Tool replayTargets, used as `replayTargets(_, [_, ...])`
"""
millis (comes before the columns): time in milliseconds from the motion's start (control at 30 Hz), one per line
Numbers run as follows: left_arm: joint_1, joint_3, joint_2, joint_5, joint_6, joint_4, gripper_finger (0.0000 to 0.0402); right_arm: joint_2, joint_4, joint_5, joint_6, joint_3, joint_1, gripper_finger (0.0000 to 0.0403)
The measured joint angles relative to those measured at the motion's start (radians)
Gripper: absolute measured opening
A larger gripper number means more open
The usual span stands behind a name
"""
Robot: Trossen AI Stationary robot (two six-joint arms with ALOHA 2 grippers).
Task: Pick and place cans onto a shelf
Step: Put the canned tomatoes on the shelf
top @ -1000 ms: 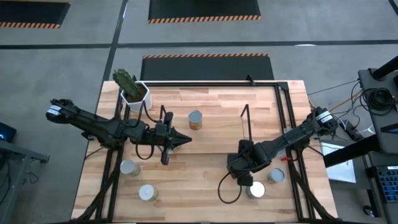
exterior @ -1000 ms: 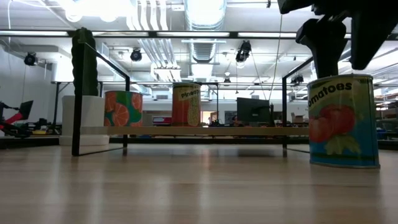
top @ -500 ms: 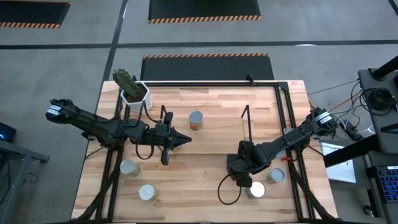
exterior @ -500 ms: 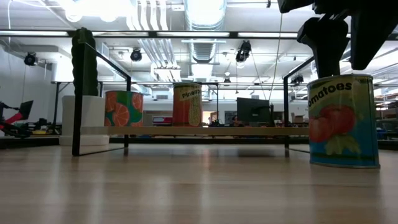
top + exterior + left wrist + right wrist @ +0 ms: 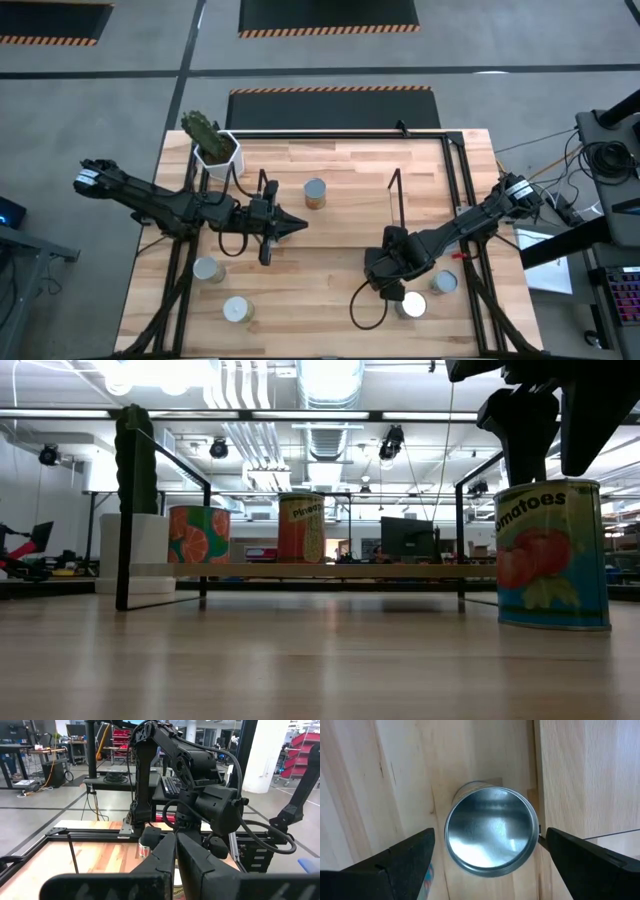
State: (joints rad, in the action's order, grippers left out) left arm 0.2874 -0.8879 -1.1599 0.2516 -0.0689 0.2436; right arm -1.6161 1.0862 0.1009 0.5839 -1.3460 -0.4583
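Item: short cylindrical metal can [image 5: 491, 831] with shiny round silver top and printed tomato label, standing upright on the wooden tabletop [image 5: 330, 270] at its near right. We find the right gripper [image 5: 490, 851] directly above it, fingers [image 5: 402, 855] spread wide either side, nothing held. We judge it rigid, fairly heavy, smooth-walled; grip across the side wall, squarely. Left gripper [image 5: 297, 226], closed and empty, waits mid-table, left of centre. Light-wood shelf [image 5: 300, 570] lies farther back.

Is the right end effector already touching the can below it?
Apart. The right wrist view shows the can between the open right end effector fingers, with bare wood visible on both sides.
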Motion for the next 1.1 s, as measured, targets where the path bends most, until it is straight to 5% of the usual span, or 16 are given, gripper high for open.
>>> replayTargets(1100, [0.0, 0.0, 0.0, -0.001, -0.001, 0.0, 0.0, -0.004, -0.045, -0.023, -0.026, 0.028, 0.0, 0.037])
